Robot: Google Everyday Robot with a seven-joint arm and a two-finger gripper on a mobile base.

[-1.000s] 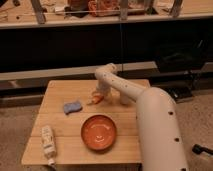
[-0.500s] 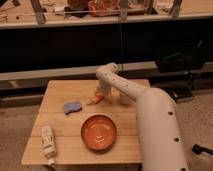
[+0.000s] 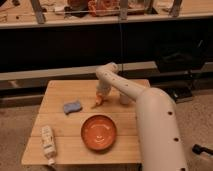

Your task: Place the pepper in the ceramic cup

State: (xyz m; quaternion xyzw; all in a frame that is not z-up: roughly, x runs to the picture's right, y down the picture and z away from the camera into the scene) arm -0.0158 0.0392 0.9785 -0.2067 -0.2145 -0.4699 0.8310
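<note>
One arm reaches over the counter [image 3: 55, 90] from the right. The end effector [image 3: 101, 99] points down and is clenched on the pepper [image 3: 96, 104]. The pepper pokes out at its tip, low against the counter. Blue sponge [image 3: 72, 106] just left of the end effector. Orange bowl [image 3: 99, 132] in front of it, near. White bottle [image 3: 48, 142] lies flat, well off to its front-left.
</note>
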